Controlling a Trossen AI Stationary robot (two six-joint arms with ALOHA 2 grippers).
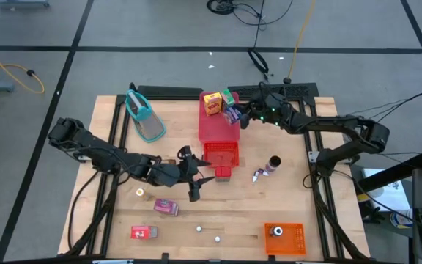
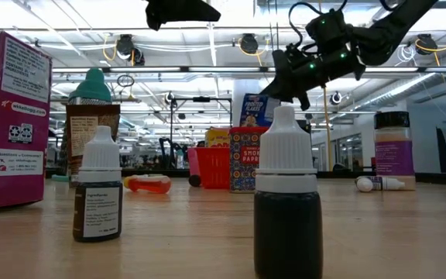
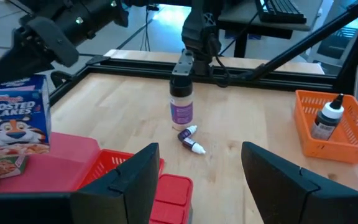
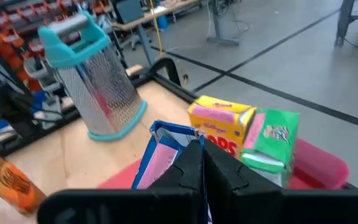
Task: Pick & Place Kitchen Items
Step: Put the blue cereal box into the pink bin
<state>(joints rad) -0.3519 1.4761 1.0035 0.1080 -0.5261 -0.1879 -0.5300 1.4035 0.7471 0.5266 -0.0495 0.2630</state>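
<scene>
1. A light wooden surface (image 1: 116, 220) is seen from above, carrying a flat red tray (image 1: 215, 126) at the middle of its far half and a small red mesh basket (image 1: 220, 154) set against the tray's near end.
2. Two cartons stand on the tray's far end: a yellow cereal carton (image 1: 212, 103) and a green carton (image 1: 228, 96); a blue Frosted Flakes carton (image 1: 232, 113) is held above the tray.
3. The right end effector (image 1: 245, 117) is reached in from the right edge, and its fingers are closed on the top edge of the blue carton, as the right wrist view shows.
4. A metal grater with a teal handle (image 1: 143, 115) lies near the far-left corner, well apart from the tray.
5. The left end effector (image 1: 198, 178) is held well up just left of a small red block (image 1: 222, 174) near the middle of the surface, its fingers spread and nothing between them.
6. A purple-labelled spice jar (image 1: 273, 163) stands right of the basket, with a small dropper bottle (image 1: 258, 175) lying beside it.
7. Toward the near edge a pink carton (image 1: 166, 208) and a red carton (image 1: 143, 232) are seen, with three small bottles standing nearby.
8. An orange bin (image 1: 283, 238) sits by the near-right corner, holding one dark bottle (image 1: 276, 232).
</scene>
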